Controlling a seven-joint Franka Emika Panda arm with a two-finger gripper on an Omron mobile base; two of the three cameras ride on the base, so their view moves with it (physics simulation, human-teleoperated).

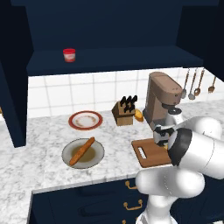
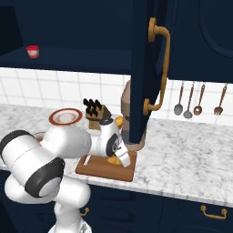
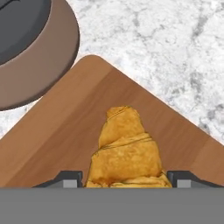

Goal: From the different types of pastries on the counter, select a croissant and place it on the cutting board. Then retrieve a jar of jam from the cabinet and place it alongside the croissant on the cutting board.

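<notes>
Risk: fingers grasping the golden-yellow crescent croissant over the brown wooden cutting board; we judge careless release could roll it onto the desk

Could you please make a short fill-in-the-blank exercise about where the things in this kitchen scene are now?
1. The croissant lies over the wooden ____, between the fingertips of the end effector.
2. The red jar of jam stands on the shelf of the navy ____.
3. The baguette lies on a round ____.
4. The knife block stands beside the brown ____ machine.

Missing words: cutting board; cabinet; plate; coffee
</notes>
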